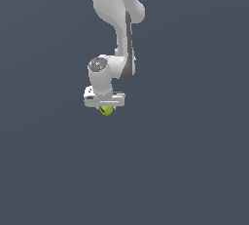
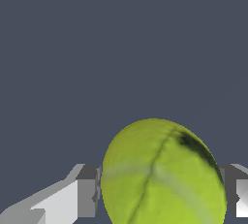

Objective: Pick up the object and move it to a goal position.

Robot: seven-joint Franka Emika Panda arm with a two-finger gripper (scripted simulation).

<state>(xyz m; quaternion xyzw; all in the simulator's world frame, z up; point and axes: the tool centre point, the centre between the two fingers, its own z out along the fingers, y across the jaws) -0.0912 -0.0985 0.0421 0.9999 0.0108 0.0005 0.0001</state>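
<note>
Between the two fingers [image 2: 72,199] of the hand [image 1: 106,106]: tennis ball [image 2: 162,174], clamped at its widest part, one pad on each side. Probably light, fuzzy enough to resist slipping, slightly springy, not fragile. Best squeezed moderately across the middle. Below and around: plain dark grey surface [image 1: 194,170] only.

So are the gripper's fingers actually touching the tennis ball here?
Touching. In the wrist view the tennis ball fills the space between both fingers, its sides meeting each pad with no gap. The exterior view only shows it tucked under the gripper.
</note>
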